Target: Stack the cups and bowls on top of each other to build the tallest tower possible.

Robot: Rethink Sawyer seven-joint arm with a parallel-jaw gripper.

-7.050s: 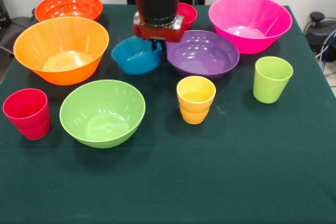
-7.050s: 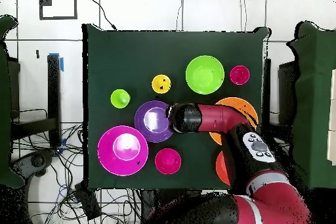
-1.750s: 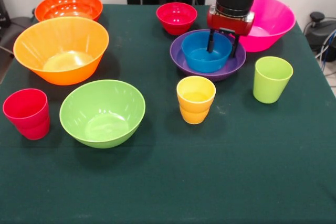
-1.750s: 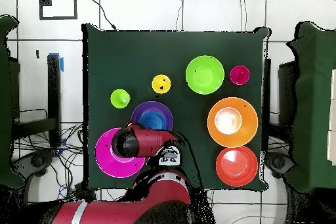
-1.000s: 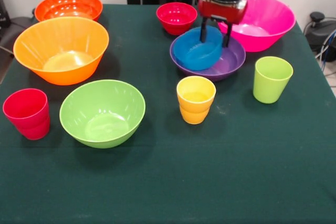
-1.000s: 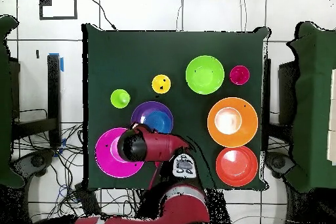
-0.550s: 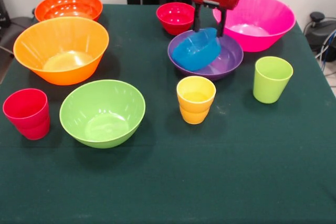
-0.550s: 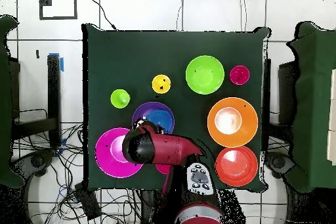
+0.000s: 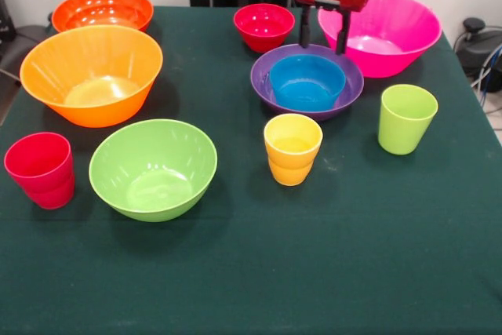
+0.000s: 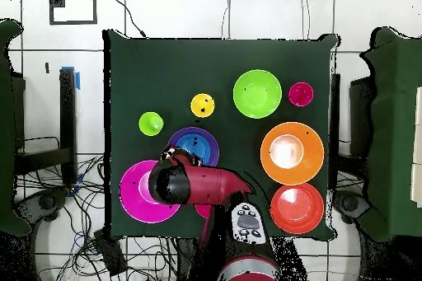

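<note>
Now the gripper (image 9: 323, 30) hangs with its two dark fingers (image 9: 304, 27) spread apart and nothing between them, their tips just above the far rim of the purple bowl (image 9: 343, 98). Right below and a touch nearer the camera than the fingers, the blue bowl (image 9: 307, 82) sits upright, nested inside the purple one, and that pair is the tower so far. Just to the right of the fingers stands the big pink bowl (image 9: 392, 33), its rim close beside the purple bowl. Just to their left sits the small red bowl (image 9: 264, 26). Nearer the camera come the yellow cup (image 9: 292, 149) and, off to the right, the lime green cup (image 9: 406, 118), both upright and standing free. Well out to the left lie the lime green bowl (image 9: 153, 169), the light orange bowl (image 9: 91, 73), the red-orange bowl (image 9: 102, 9) and the red cup (image 9: 41, 169).
</note>
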